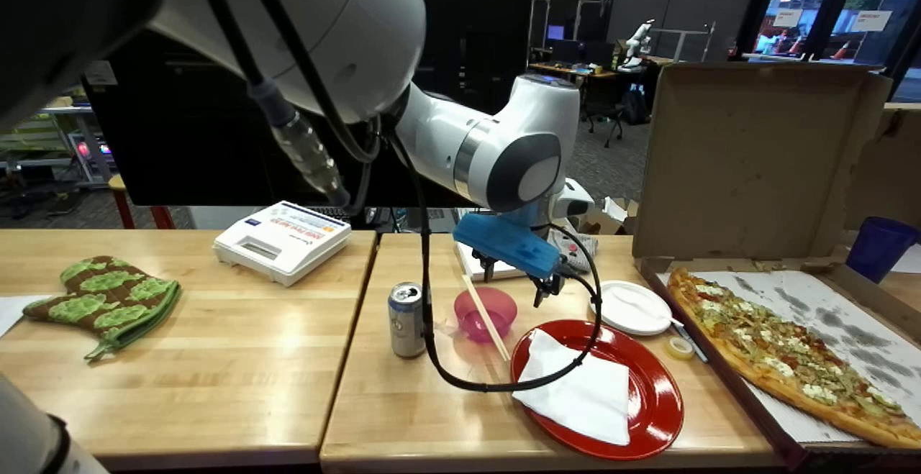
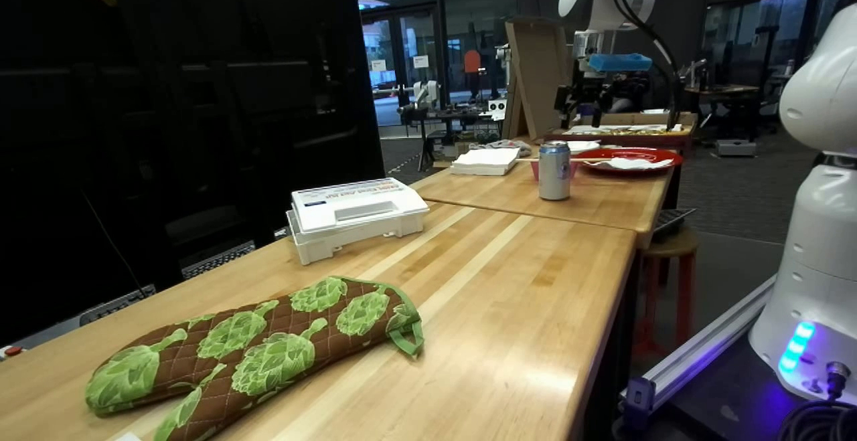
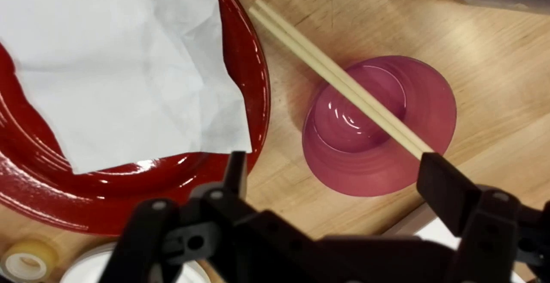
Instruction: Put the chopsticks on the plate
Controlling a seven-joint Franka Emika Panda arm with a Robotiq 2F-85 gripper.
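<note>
Two thin, straight, pale tan chopsticks (image 3: pixel 343 75) lie across translucent pink bowl (image 3: pixel 369 175), centre-right of wrist view. Gripper (image 3: pixel 333 158) spread, holding nothing. Likely pre-grasp; next: align over sticks, lower, pinch. Glossy round red plate (image 3: pixel 245 55), left, holds white paper napkin (image 3: pixel 129 72). Brown cardboard pizza box (image 1: pixel 755 165), right of an exterior view, holds topped pizza (image 1: pixel 770 344).

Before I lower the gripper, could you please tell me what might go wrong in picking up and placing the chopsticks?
The chopsticks lie side by side across the pink bowl, so a misaligned gripper could catch only one. A low or off-centre grasp might also knock or tip the pink bowl. A white napkin covers much of the red plate, so the chopsticks may drag it when set down.
</note>
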